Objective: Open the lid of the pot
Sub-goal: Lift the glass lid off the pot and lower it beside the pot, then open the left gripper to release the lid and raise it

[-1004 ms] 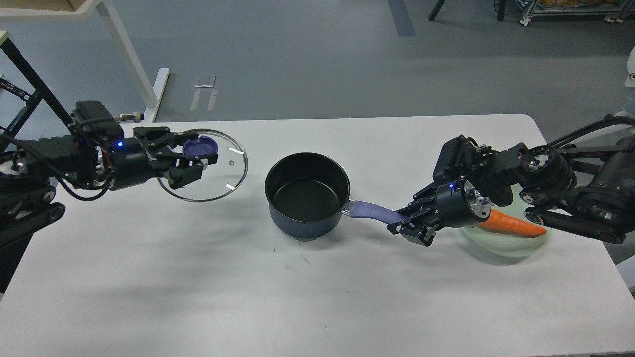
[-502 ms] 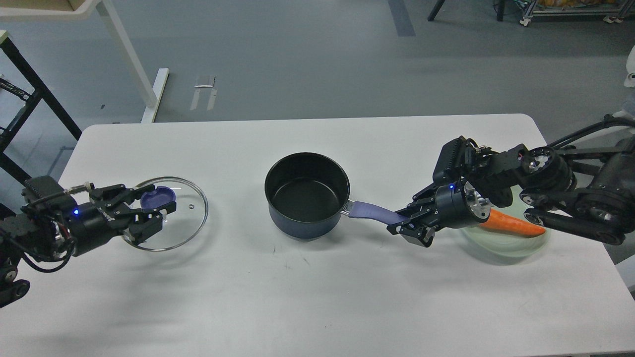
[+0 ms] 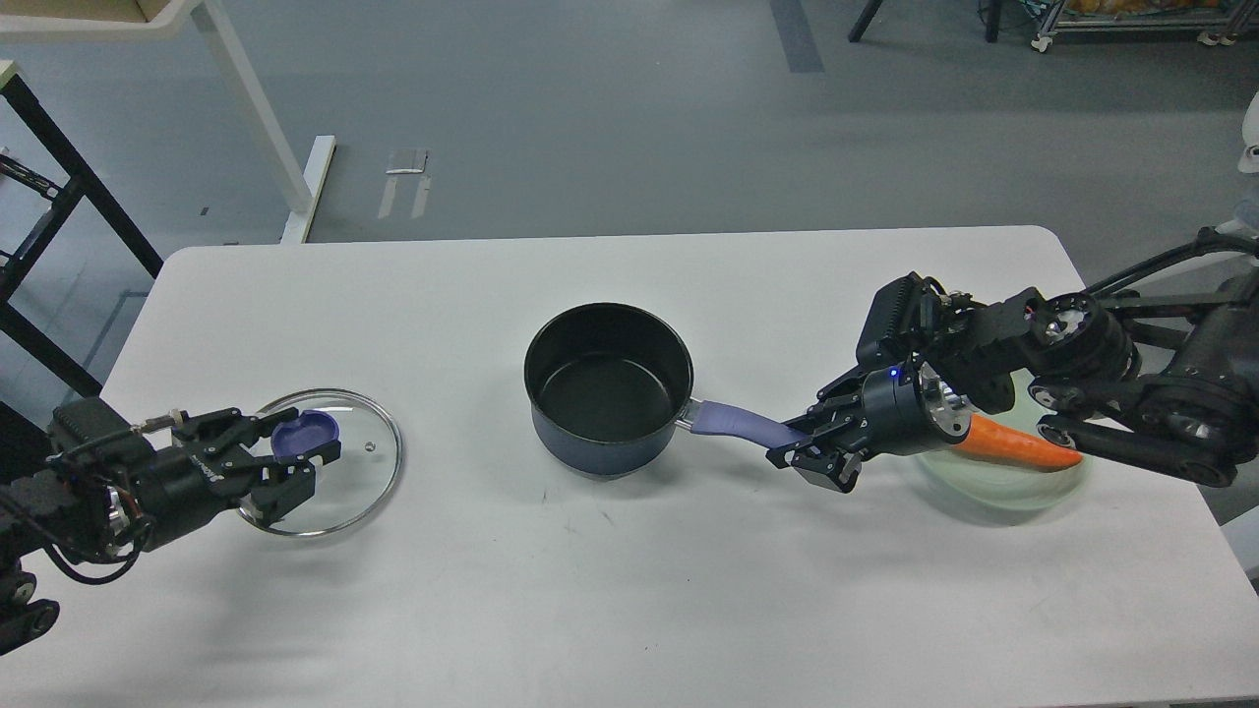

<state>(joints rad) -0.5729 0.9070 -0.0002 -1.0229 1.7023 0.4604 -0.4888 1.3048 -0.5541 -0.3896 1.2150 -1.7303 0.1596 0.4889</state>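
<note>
The dark navy pot (image 3: pixel 608 393) stands open in the middle of the white table, its black inside empty. Its lavender handle (image 3: pixel 733 422) points right. My right gripper (image 3: pixel 802 444) is shut on the end of that handle. The clear glass lid (image 3: pixel 339 472) is far off the pot, low over the table's left side. My left gripper (image 3: pixel 295 440) is shut on its lavender knob (image 3: pixel 307 430). The steam vent hole (image 3: pixel 370 445) shows to the right of the knob.
A pale green plate (image 3: pixel 993 487) with an orange carrot (image 3: pixel 1023 447) sits at the right, partly under my right wrist. The white table (image 3: pixel 629 590) stretches across the view, with its front edge below. A white table leg and a black frame stand on the floor at the back left.
My left arm has carried the lid left, toward me and down, from above the table to low over its left side. The right gripper and the pot have stayed still.
</note>
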